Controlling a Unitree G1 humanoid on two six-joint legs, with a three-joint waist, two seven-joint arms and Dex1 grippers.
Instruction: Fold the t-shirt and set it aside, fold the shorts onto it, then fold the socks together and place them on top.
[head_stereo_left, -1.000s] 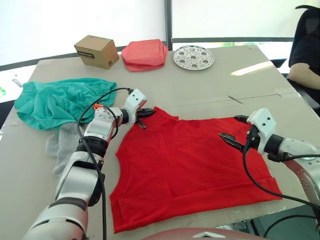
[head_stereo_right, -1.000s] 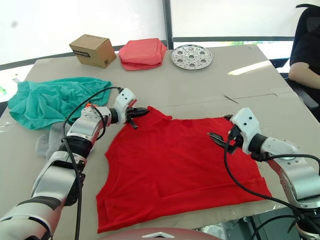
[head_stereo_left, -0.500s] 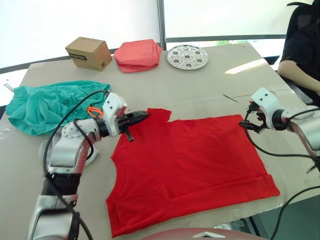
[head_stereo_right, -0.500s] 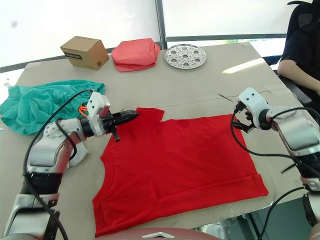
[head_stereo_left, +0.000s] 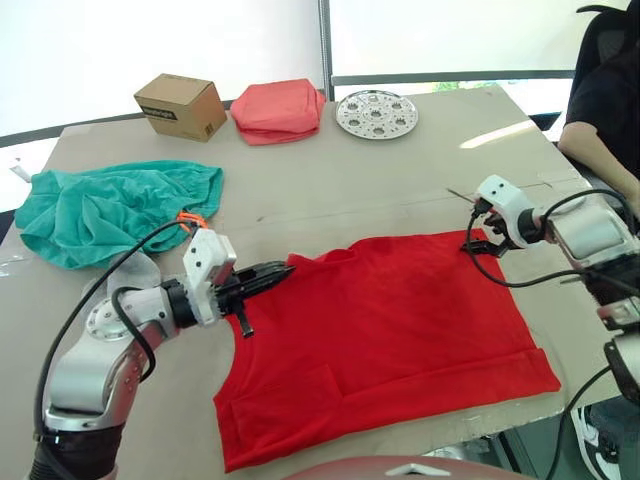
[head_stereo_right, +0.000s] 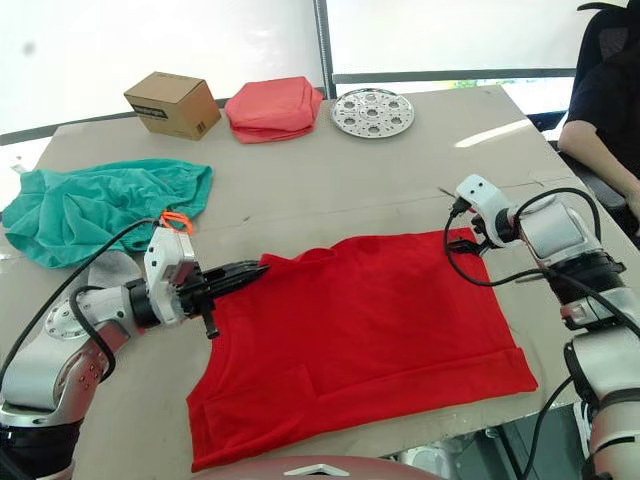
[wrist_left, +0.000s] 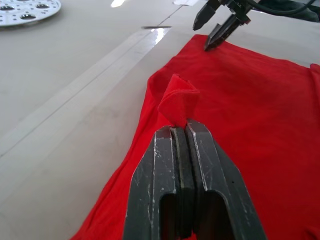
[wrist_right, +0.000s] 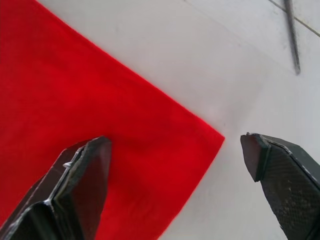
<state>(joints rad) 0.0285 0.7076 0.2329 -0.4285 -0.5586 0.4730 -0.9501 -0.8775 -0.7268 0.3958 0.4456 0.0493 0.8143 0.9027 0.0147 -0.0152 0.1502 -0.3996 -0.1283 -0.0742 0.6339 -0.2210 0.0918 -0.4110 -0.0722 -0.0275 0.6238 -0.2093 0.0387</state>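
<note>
Shirt fold barely begun: your left gripper (head_stereo_left: 272, 272) pinches the t-shirt (head_stereo_left: 400, 330) edge; right gripper (wrist_right: 175, 165) gapes over its corner; shorts (head_stereo_left: 110, 205), socks (head_stereo_left: 125, 275) untouched.

Cardboard box (head_stereo_left: 180, 106); salmon-pink cloth bundle (head_stereo_left: 278, 109); perforated metal disc (head_stereo_left: 377, 113)

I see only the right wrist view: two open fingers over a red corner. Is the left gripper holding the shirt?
Observer: Yes. The left gripper is shut on a pinched fold of the t-shirt.
Operator: Where are the shorts?
Observer: The shorts lie bunched on the table, on the robot's left, apart from the shirt.
Operator: Is my right gripper touching the cloth?
Observer: The right gripper is open, straddling the shirt's corner; contact I cannot tell.
</note>
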